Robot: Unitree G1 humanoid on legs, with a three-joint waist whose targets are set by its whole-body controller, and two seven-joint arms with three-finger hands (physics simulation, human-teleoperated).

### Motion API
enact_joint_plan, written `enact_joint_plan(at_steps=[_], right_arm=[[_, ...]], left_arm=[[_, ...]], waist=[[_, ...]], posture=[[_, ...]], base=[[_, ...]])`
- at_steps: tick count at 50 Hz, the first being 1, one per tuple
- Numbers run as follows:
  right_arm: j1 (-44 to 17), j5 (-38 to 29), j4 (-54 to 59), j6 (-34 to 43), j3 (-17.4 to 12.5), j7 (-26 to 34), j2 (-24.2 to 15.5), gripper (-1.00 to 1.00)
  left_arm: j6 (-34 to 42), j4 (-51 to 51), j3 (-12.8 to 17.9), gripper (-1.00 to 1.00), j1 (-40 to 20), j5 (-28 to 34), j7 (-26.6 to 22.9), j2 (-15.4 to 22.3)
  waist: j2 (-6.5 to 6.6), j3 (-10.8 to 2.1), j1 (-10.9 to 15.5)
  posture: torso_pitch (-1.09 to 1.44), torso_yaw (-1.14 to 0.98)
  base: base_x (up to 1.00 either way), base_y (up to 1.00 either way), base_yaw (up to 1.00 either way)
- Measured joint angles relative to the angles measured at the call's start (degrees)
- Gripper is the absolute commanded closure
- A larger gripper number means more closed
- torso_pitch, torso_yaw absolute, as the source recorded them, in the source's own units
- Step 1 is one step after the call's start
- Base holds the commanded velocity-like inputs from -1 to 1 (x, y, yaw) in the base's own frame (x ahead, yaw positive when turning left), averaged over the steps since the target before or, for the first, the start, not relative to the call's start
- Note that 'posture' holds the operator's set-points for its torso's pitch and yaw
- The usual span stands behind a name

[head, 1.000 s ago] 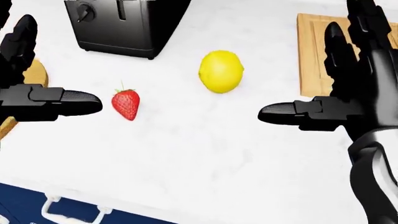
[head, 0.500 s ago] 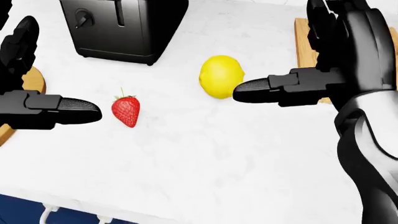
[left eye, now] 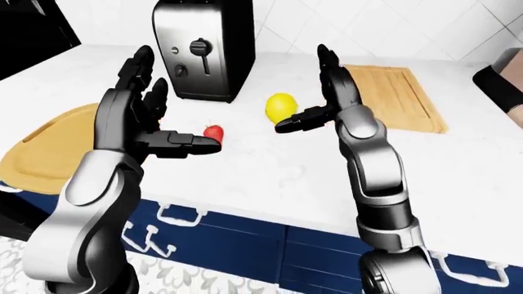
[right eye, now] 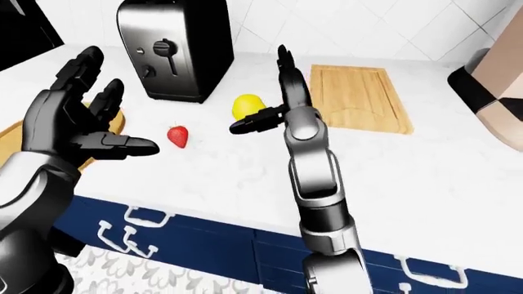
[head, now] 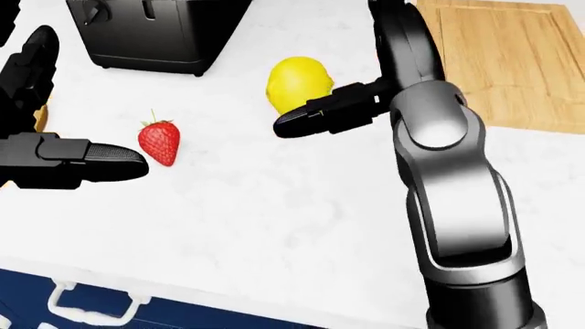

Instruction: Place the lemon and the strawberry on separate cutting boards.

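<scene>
White marble-look counter (left eye: 270,165) over navy drawers, white tiled wall behind. A black-and-steel toaster (left eye: 203,49) stands at the upper left of the counter.

Task items: the lemon (head: 297,82) and the strawberry (head: 160,142) both lie on bare counter, well apart from each other; neither is on a board. A rectangular wooden cutting board (left eye: 394,97) lies right of the lemon. A second, rounded board (left eye: 51,147) lies at the left edge.

Change noted: over the last second the right hand (head: 365,89) has swung in from the right of the head view and now stands just beside the lemon, thumb pointing left below it, fingers upright at its right side. The hand is spread, not closed; contact with the fruit cannot be confirmed. The whole head view has also shifted, so the camera has moved somewhat. The left hand (left eye: 143,125) has held its place, released, thumb extended toward the strawberry and near it, gripping nothing.

Assessment: the lemon pick-up is being approached; no placement is done.

View differences: the eye views show the rounded board in part, both arms and the drawers; the head view shows only a sliver of that board. Both eye views show a tan-and-black object (right eye: 497,92) at far right, unidentified.
</scene>
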Motion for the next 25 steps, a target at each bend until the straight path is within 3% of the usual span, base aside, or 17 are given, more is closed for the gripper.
enact_joint_plan(at_steps=[11,25], right_arm=[[-4.4,-2.6,7.0,-5.1,0.7,-0.4,3.4,-1.00],[-4.0,-5.6,13.0,-10.2,2.2,-0.4,5.5,-1.00]], left_arm=[[-0.3,0.1,0.5,-1.00,0.5,-0.6,-0.1,0.3],[-0.1,-0.5,1.0,-1.00,0.6,-1.2,0.5,0.7]], waist=[[0.71,-0.30,-0.5],[0.60,-0.39,-0.4]], posture=[[0.00,0.00],[0.00,0.00]], base=[[0.00,0.00,0.00],[0.00,0.00,0.00]])
